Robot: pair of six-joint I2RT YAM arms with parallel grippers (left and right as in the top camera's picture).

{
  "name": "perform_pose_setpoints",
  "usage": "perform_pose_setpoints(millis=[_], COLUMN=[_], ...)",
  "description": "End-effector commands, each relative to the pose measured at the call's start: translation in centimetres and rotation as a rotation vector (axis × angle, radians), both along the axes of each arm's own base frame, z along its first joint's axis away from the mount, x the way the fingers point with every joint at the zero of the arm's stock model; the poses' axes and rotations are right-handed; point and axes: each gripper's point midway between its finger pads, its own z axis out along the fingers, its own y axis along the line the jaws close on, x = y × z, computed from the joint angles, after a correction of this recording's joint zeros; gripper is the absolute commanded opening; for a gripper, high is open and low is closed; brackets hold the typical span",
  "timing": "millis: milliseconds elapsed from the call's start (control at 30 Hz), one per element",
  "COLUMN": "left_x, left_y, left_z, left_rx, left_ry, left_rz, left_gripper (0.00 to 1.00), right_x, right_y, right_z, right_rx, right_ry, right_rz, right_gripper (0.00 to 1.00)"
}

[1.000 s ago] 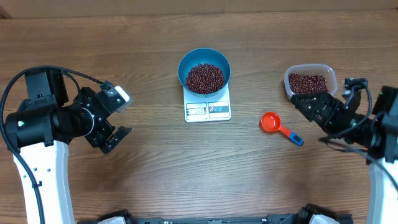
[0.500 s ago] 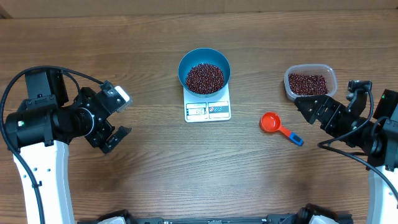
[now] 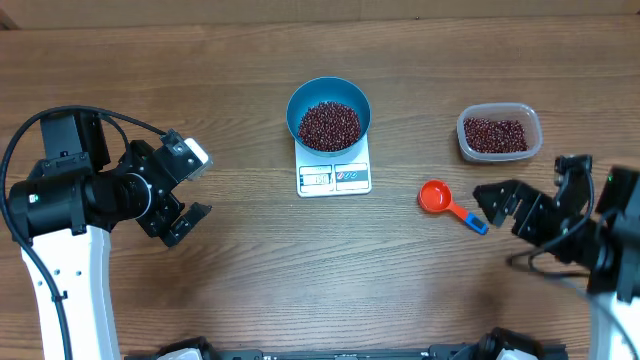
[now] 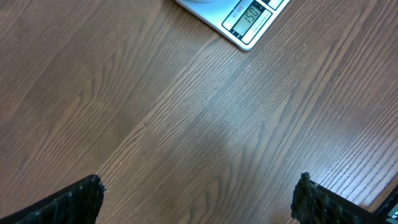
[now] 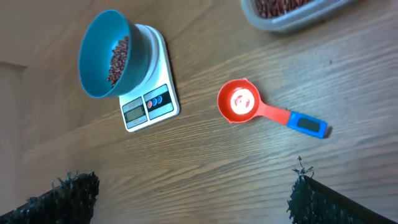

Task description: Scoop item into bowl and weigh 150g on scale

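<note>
Jaws of the left gripper (image 3: pixel 195 187) at far left spread fully wide, nothing between them, only bare wood-grain table (image 4: pixel 186 124) below in the left wrist view, with both dark fingertips (image 4: pixel 81 199) at the bottom corners of that view. Well apart from it, toward the middle of the table: the scale (image 3: pixel 334 176), small, white and flat on the wood, with its grey display (image 4: pixel 249 15) on the near edge showing 150. On top of the scale, over its far part, the bright-blue bowl (image 3: pixel 292 115), upright, round and deep. Inside the bowl, a loose maroon heap of beans (image 3: pixel 329 124) covering the bottom. To the right of the scale and apart from it, a small red scoop (image 3: pixel 435 196) lying on the table, cup facing up and empty, blue handle end pointing right and toward the near edge. Farther back and to the right, a clear tub (image 3: pixel 463 135) with more of the same beans inside, well apart from the bowl. At far right, the right gripper (image 5: pixel 191 186), held high above the table and well clear of the scoop, jaws likewise spread wide and holding nothing, only bare wood between the fingertips in the right wrist view.
</note>
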Motion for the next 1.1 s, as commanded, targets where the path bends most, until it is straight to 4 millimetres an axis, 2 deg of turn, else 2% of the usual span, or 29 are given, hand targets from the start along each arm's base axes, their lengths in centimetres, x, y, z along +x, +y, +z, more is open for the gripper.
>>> perform_pose_setpoints(millis=[0,267,467,633,800,967,1067], left_x=[0.0,0.0,0.0,0.0,0.0,0.0,0.0], left_y=[0.1,0.1,0.1,0.1,0.1,0.1,0.1], left_z=[0.0,0.0,0.0,0.0,0.0,0.0,0.0], left_rx=[0.017,0.017,0.017,0.017,0.017,0.017,0.017], left_ry=[-0.008,-0.008,-0.008,-0.008,-0.008,-0.008,-0.008], left_rz=[-0.028,-0.028,-0.028,-0.028,-0.028,-0.028,-0.028], left_gripper=[1.0,1.0,1.0,1.0,1.0,1.0,1.0], right_x=[-1.9,-5.6,-7.2,-7.3,-6.5,-6.0,-5.0], right_y=[0.5,1.8,2.8,3.1,2.8,2.6,2.5], right_z=[1.6,2.6,2.3,2.3,3.6,2.9,2.1], right_rx=[-0.088,-0.161,-0.171,-0.164,-0.192,-0.191,-0.176], right_ry=[-0.136,-0.319,-0.403,-0.417,-0.484,-0.483,-0.495], right_rz=[0.03,0.024,0.039,0.05,0.049,0.05,0.055], right_gripper=[1.0,1.0,1.0,1.0,1.0,1.0,1.0])
